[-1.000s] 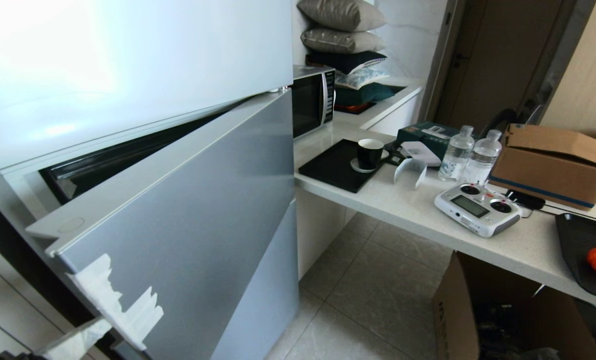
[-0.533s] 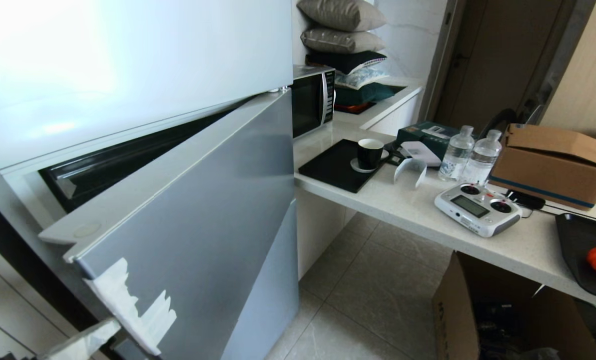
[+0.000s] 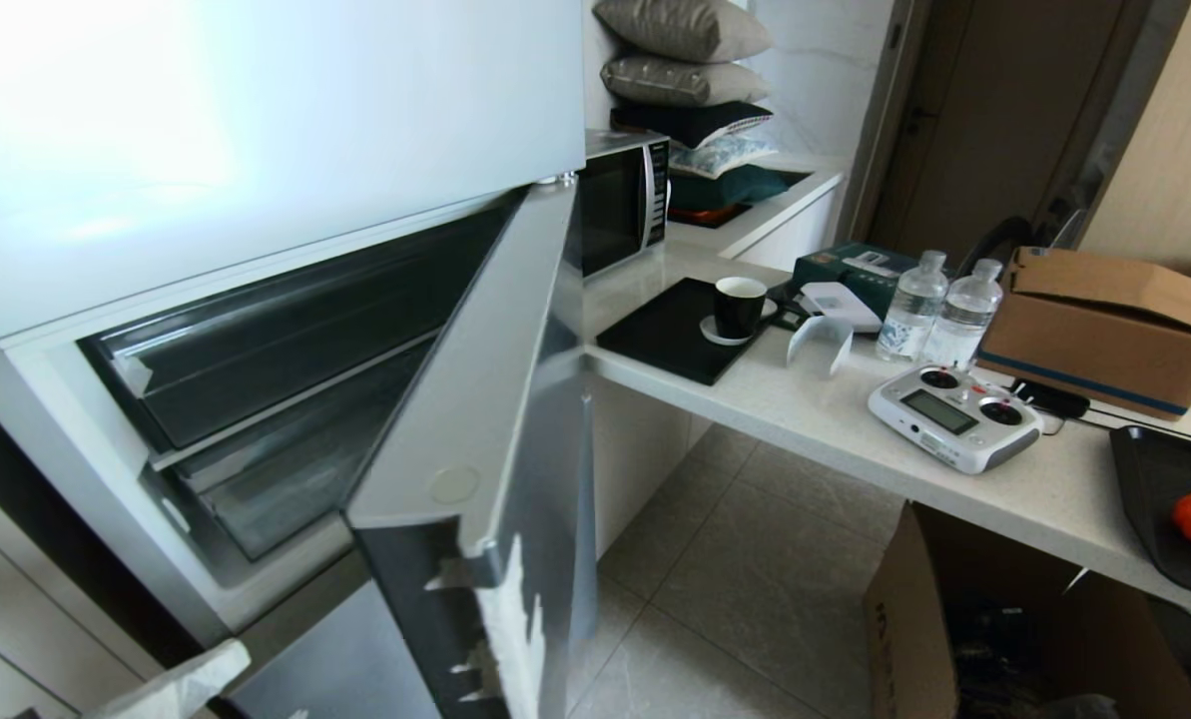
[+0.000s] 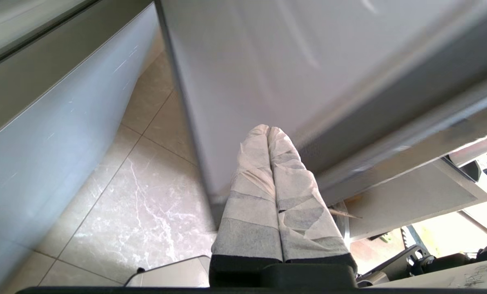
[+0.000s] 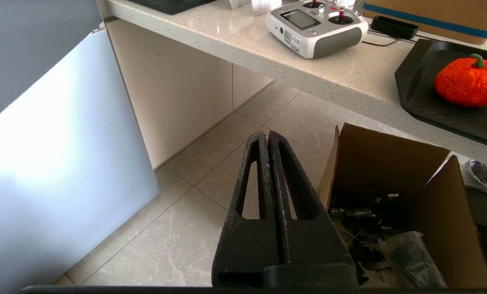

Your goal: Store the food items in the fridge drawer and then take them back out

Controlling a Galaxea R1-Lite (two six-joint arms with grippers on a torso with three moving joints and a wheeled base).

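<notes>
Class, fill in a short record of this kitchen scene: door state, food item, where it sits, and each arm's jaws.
fridge door: partly open, dark shelves exposed
food item: orange pumpkin-shaped fruit
location: on black tray, on the counter
left gripper: jaws shut, empty, beside the door's lower edge
right gripper: jaws shut, empty, above floor by open cardboard box

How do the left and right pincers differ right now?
The left pincer has fingers wrapped in pale tape; the right pincer has bare black fingers with slots. The left one sits close to the grey fridge door; the right one hangs over the floor beside an open cardboard box, away from the fridge. Both are shut and hold nothing.
</notes>
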